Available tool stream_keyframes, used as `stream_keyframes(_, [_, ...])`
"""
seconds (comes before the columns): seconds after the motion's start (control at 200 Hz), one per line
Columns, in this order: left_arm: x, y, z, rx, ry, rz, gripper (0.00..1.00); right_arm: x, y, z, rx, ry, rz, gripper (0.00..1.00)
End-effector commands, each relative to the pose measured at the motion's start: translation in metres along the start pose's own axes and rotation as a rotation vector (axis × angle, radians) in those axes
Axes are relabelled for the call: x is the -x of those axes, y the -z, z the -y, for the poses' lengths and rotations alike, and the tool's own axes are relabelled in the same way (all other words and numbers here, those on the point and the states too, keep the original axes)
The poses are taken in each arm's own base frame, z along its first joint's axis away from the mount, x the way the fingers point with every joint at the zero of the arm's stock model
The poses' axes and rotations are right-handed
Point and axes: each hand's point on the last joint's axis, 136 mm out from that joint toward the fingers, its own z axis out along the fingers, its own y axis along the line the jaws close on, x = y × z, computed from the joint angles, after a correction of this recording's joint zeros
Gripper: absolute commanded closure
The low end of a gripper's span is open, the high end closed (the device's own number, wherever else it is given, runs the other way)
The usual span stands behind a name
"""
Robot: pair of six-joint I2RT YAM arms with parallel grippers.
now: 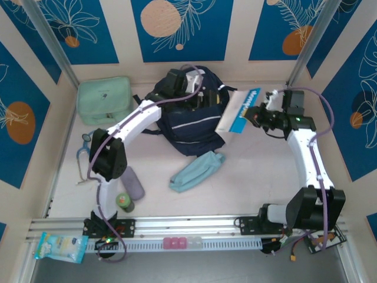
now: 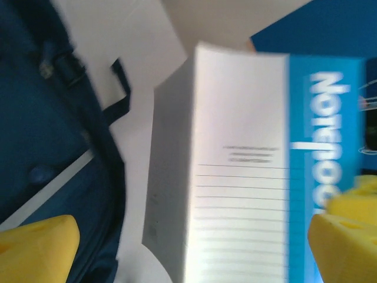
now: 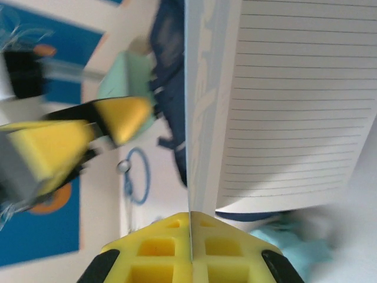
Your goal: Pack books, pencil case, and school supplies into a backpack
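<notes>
fingers (image 3: 159, 259) of the right gripper (image 3: 190, 221) are pressed together on a notebook (image 1: 238, 111) — white with a blue strip — pinching it by one thin edge, with its lined pages fanned a little open. from where i stand it hangs tilted at the right side of the backpack (image 1: 191, 121), one end over the bag's edge. the left gripper (image 2: 191, 236) hovers at the same notebook with its yellow fingers (image 2: 38, 247) spread wide — one on either side, not closed on it. the light-blue pencil case (image 1: 197, 171) lies on the table (image 1: 253, 177) just in front of the backpack, right at its lower edge. the greyish-purple case (image 1: 133, 183) lies further off to the backpack's front left, with a green bottle (image 1: 123, 202) just beside it. a mint-green bag (image 1: 105, 100) sits to the backpack's left.
</notes>
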Motion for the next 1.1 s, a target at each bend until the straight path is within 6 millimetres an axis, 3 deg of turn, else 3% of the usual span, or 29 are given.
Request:
stream_keyframes(0.0, [-0.001, 0.015, -0.007, -0.086, 0.108, 0.016, 0.0, -0.011, -0.022, -0.052, 0.215, 0.093, -0.136, 1.0])
stream_keyframes(0.145, [-0.005, 0.035, -0.023, -0.184, 0.222, 0.071, 0.0, -0.028, -0.056, -0.083, 0.367, 0.13, -0.29, 1.0])
stream_keyframes(0.225, [-0.01, 0.042, -0.033, -0.197, 0.265, 0.096, 0.0, -0.037, -0.076, -0.084, 0.397, 0.127, -0.353, 1.0])
stream_keyframes(0.405, [-0.035, 0.042, -0.059, -0.136, 0.307, 0.083, 0.0, -0.057, -0.113, -0.041, 0.295, 0.016, -0.443, 1.0])
stream_keyframes(0.585, [-0.051, 0.037, -0.077, -0.079, 0.296, 0.049, 0.02, -0.065, -0.121, 0.005, 0.172, -0.063, -0.438, 1.0])
stream_keyframes(0.71, [-0.056, 0.028, -0.083, -0.083, 0.295, 0.012, 0.14, -0.069, -0.127, 0.032, 0.1, -0.098, -0.452, 0.98])
stream_keyframes(0.845, [-0.057, 0.02, -0.083, -0.107, 0.303, -0.01, 0.37, -0.073, -0.136, 0.05, 0.045, -0.123, -0.472, 0.96])
stream_keyframes(1.095, [-0.062, 0.015, -0.086, -0.083, 0.293, -0.042, 0.77, -0.068, -0.143, 0.058, 0.012, -0.128, -0.466, 0.96])
